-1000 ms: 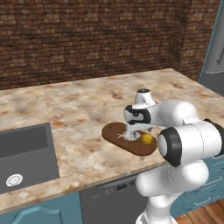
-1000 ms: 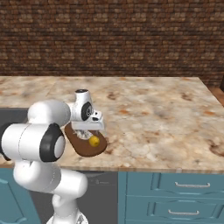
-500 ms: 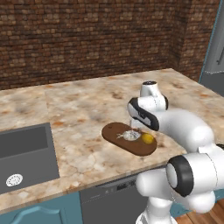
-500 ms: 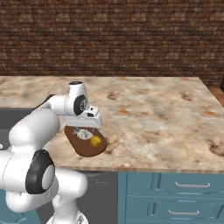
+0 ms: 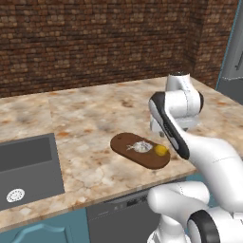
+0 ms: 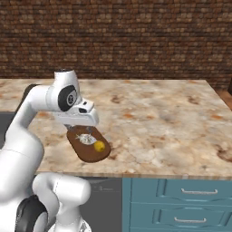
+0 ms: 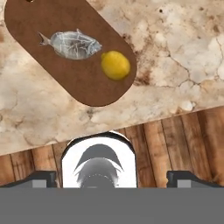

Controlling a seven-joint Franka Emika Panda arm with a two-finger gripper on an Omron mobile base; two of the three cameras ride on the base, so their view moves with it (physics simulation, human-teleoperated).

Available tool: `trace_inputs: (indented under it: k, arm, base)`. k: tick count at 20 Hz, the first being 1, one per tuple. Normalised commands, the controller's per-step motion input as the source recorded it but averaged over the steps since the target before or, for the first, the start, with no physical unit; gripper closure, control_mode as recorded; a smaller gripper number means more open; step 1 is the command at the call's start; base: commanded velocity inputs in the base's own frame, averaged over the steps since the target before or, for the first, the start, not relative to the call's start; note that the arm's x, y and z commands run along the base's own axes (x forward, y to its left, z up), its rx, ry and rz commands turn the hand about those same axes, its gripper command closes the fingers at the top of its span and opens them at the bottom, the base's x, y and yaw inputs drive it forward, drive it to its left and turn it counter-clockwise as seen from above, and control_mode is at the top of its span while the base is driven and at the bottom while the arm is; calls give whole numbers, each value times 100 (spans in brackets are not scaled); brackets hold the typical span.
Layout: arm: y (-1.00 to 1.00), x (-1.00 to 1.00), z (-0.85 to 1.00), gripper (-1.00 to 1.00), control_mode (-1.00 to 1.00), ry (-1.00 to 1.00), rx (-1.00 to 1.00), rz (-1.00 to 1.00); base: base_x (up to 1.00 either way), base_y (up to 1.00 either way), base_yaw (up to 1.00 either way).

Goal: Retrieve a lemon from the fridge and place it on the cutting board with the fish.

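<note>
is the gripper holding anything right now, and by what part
Nothing is held. The gripper is open and empty, well above the lemon, which lies on the cutting board beside the fish.

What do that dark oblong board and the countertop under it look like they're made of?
The cutting board looks like dark brown wood with a matte finish, faintly grained. The countertop looks like polished stone, perhaps marble or granite: beige, mottled, with rusty patches and thin dark veins. Both are rendered, so this is appearance only.

Dark matt wooden board [image 7: 65, 57], silvery glossy fish [image 7: 72, 44], smooth yellow lemon [image 7: 115, 65], all on a mottled polished stone countertop [image 5: 85, 114]; rough brick wall [image 6: 136, 36] behind.
</note>
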Motion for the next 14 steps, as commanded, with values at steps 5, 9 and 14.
trace_inputs:
  k: [5, 9, 14]
  arm:
    - [0, -72, 67, -100, -100, 0, 3, 0]
    - [0, -61, 2, -100, -100, -2, 0, 0]
    - [0, -47, -12, -100, -100, 0, 0, 0]
  base:
    - [0, 0, 0]
    - [0, 0, 0]
    - [0, 0, 0]
